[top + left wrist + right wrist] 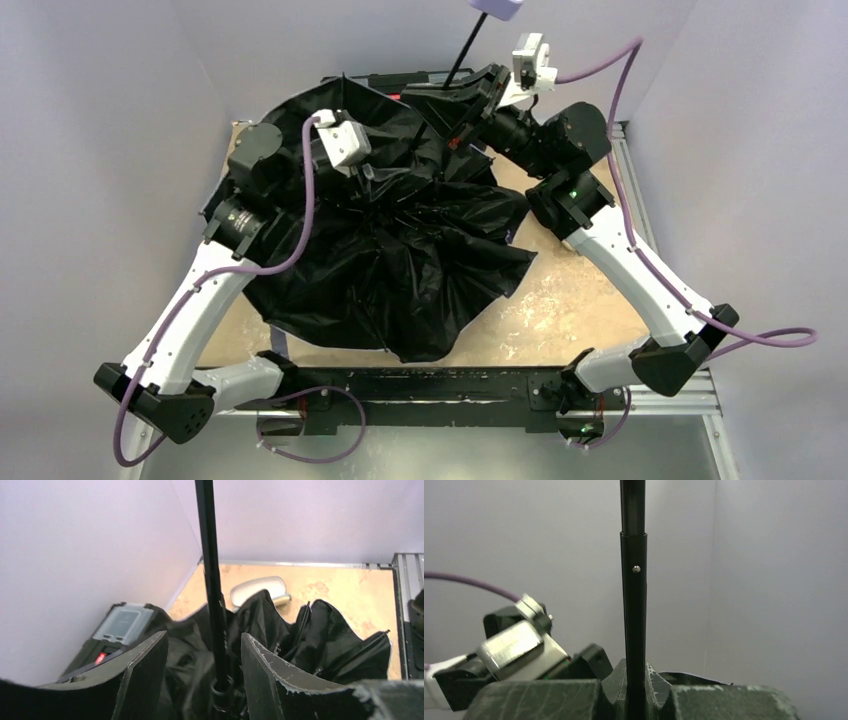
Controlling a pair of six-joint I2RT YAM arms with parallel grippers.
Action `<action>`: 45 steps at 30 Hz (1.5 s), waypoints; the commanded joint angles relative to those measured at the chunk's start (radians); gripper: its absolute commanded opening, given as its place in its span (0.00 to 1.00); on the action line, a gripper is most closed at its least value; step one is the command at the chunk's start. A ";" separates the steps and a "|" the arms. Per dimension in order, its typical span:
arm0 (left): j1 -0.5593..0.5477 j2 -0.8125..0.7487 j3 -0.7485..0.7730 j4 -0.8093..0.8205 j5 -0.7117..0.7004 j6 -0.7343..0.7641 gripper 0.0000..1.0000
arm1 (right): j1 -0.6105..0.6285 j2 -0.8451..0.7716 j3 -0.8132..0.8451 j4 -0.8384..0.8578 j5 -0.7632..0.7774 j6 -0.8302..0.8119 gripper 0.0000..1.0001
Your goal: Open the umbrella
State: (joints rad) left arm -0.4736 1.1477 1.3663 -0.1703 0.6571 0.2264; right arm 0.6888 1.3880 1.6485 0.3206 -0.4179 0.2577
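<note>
Umbrella (400, 250) lies with its black lining spread in loose folds over the middle and left of the wooden table (570, 310), canopy facing up and only partly opened. Over its left part the left gripper (202, 645) points sideways, its fingers (142, 672) set wide to either side of the thin black shaft (212, 580), with a gap on both sides. In the left wrist view a black toolbox (120, 630) with a clear lid panel and a red latch sits against the left wall, and a pale oval case (257, 587) rests on the table beyond the folds. Further right, the shaft rises at a tilt toward the back wall. The right gripper (634, 685) is clamped tight around it about midway up. A small pale handle (497, 8) tops the shaft at the upper edge.
</note>
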 commanded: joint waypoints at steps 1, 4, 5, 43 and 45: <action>-0.012 0.014 0.089 -0.060 -0.047 0.019 0.51 | 0.006 -0.003 -0.007 0.021 -0.021 -0.008 0.00; -0.025 0.053 0.141 -0.137 -0.049 0.057 0.39 | 0.007 -0.004 -0.008 0.033 -0.017 -0.004 0.00; -0.026 0.065 0.144 -0.155 -0.050 0.065 0.38 | 0.008 -0.002 -0.003 0.035 -0.014 -0.002 0.00; 0.194 0.239 -0.184 -0.267 0.002 0.285 0.26 | -0.006 0.065 0.455 0.017 0.037 -0.010 0.00; 0.209 0.253 -0.194 -0.278 -0.018 0.299 0.32 | -0.006 0.067 0.465 0.017 0.037 -0.012 0.00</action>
State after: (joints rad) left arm -0.3180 1.3144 1.2514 -0.2234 0.7570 0.4515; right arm 0.6849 1.6032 1.9633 0.0139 -0.4065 0.1814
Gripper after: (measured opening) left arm 0.269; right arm 0.059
